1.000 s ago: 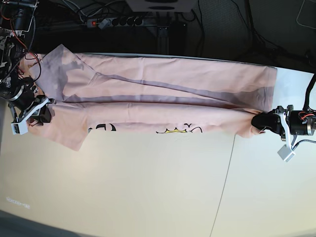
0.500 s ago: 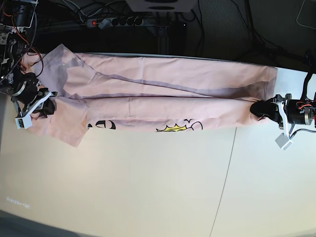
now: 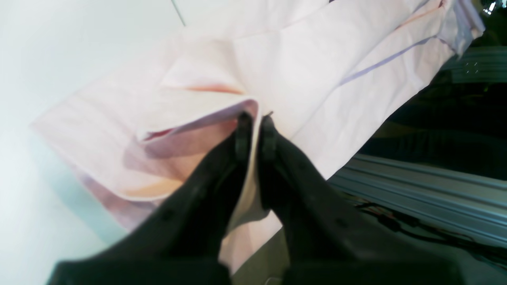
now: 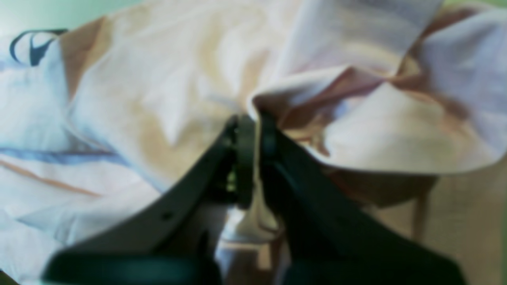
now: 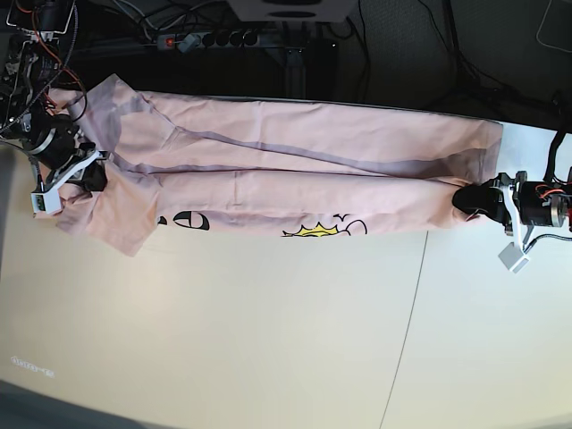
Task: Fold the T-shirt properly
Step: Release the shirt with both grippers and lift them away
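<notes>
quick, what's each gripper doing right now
left gripper: shut on the T-shirt edge
right gripper: shut on the T-shirt

A: Base view is bright and sharp; the pale cream tabletop [image 5: 268,331] is evenly lit, the background dark.

B: Right wrist view is blurred throughout; left wrist's white table surface [image 3: 59,47] is overexposed.

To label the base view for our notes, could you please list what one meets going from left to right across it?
Right gripper shut on the T-shirt's sleeve end → black lettering → yellow crown print → seam in the table → left gripper shut on the pale pink T-shirt.
</notes>
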